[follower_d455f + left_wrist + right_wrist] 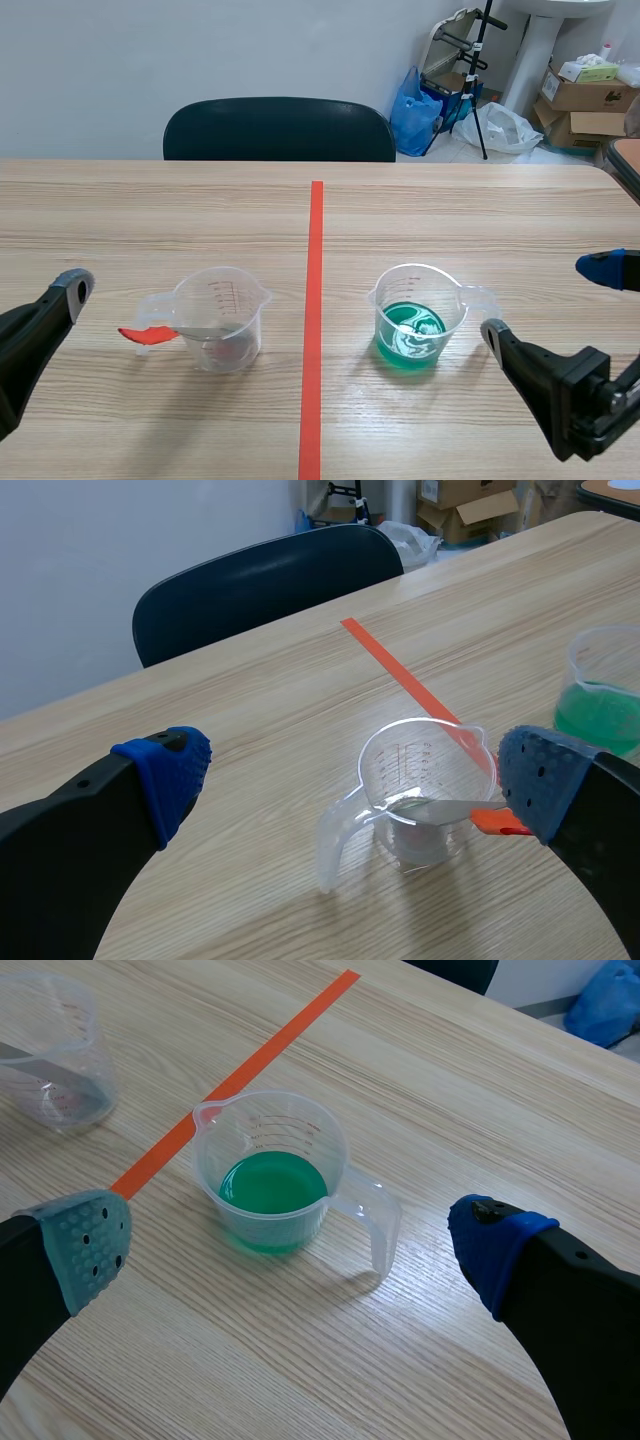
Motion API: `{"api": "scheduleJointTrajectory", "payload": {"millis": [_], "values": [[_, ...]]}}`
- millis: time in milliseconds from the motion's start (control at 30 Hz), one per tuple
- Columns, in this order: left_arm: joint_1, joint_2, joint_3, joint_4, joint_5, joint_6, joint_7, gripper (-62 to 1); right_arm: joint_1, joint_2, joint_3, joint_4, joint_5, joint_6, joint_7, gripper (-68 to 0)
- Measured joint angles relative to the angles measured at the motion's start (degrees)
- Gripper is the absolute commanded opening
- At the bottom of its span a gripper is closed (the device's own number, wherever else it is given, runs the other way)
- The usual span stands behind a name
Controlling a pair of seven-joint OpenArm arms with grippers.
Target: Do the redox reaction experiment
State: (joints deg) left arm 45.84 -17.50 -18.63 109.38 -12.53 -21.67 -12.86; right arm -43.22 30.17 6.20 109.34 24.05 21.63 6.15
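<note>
- Opening step, by the look: nothing is gripped or poured yet.
- Left gripper [350, 780] is spread wide and empty. The clear plastic measuring cup [420, 798] sits just ahead of its fingers, with the metal spoon with orange-red handle [445, 810] resting in it.
- Right gripper [288, 1250] is spread wide and empty. The clear plastic measuring cup of green liquid [272, 1175] is just ahead, handle towards it.
- Next move likely needs a firm grip on that handle and a level lift, or the liquid slops.
- The spoon cup may hold a little solid; unclear.
- The orange-red tape line [316, 300] runs between the cups; the black chair [280, 128] is beyond the table. The protruding spoon could snag a pour.

Bright, even light; the green cup [272, 1224] casts a soft shadow.
</note>
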Motion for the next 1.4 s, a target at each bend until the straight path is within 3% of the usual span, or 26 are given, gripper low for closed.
{"api": "scheduleJointTrajectory", "payload": {"millis": [1167, 1267, 1400], "values": [[0.0, 0.04, 0.0, 0.0, -0.66, 0.0, 0.26, 0.6, 0.22, 0.0, 0.0, 0.0, -1.79, 0.66, -0.15, 0.4], [0.0, 0.04, -0.02, 0.0, -0.63, 0.0, 0.28, 0.6, 2.23, 0.0, -0.15, 0.0, -1.97, 1.68, -1.44, 0.4], [0.02, 0.04, -0.02, 0.0, -0.63, 0.0, 0.26, 0.6, 9.11, 0.02, -3.72, 0.0, -1.99, 2.19, -8.15, 0.4]]}}
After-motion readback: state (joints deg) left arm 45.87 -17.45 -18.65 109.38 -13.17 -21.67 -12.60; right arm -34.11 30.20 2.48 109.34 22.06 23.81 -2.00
